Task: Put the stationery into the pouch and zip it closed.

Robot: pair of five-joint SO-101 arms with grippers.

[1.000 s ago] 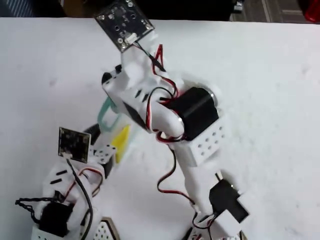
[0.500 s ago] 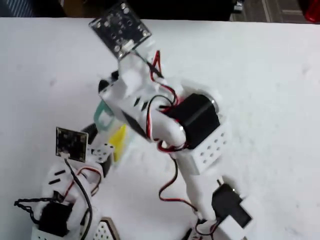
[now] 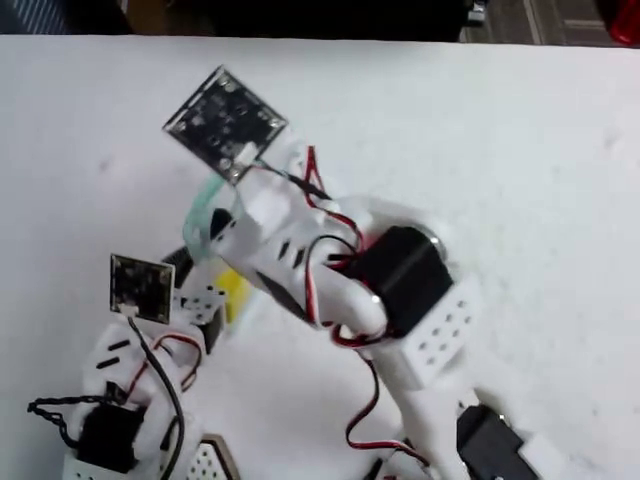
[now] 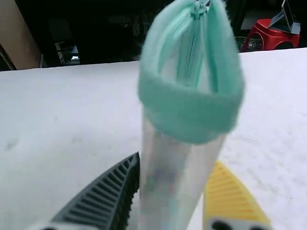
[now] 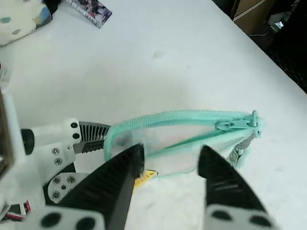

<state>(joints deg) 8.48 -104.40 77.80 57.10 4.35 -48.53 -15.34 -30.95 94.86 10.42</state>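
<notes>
**A:** where's the pouch at?
**B:** pinched in the left tool, mouth end sticking out past the jaws, zip undone.
**A:** and the right tool?
**B:** jaws spread, holding nothing, just over the pouch's open rim.

A white counter spreads across almost the whole high view, its far edge running straight against a dark background. The surface is matte and plain, with a faint grey smudge towards the left side. On it stands a clear pouch with mint-green trim, set on its long edge with the zip uppermost; its lower edge appears to meet the surface. Well away from the pouch, at the top left of the right wrist view, lies a small printed card, flat and at a slant. Just beside it sits a cream, spotted soft object, cut off by the frame.
</notes>
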